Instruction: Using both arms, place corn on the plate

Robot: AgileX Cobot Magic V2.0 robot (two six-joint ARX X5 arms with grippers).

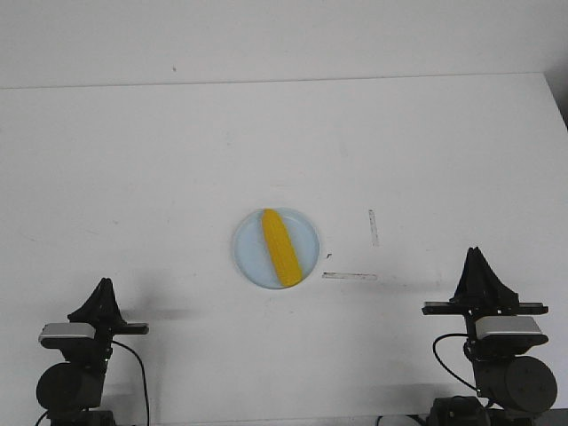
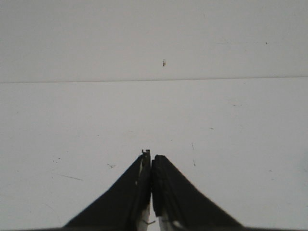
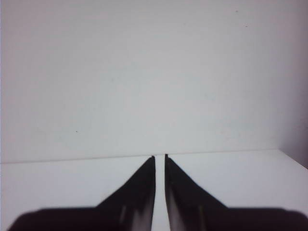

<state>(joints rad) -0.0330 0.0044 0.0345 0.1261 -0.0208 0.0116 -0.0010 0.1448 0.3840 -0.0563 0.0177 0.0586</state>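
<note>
White counter [image 1: 133, 177] carried the plate [image 1: 249, 256] mid-field, corn [image 1: 280, 247] lying across it. Both arms sat parked at the near edge, well apart from the corn: left gripper [image 2: 151, 159] jaws together, right gripper [image 3: 160, 159] jaws nearly together, nothing between.

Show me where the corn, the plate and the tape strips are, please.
corn [image 1: 279, 247]: front view, middle of the cob.
plate [image 1: 245, 252]: front view, bare left part.
tape strips [image 1: 350, 276]: front view, middle of the nearer strip, right of the plate.
</note>
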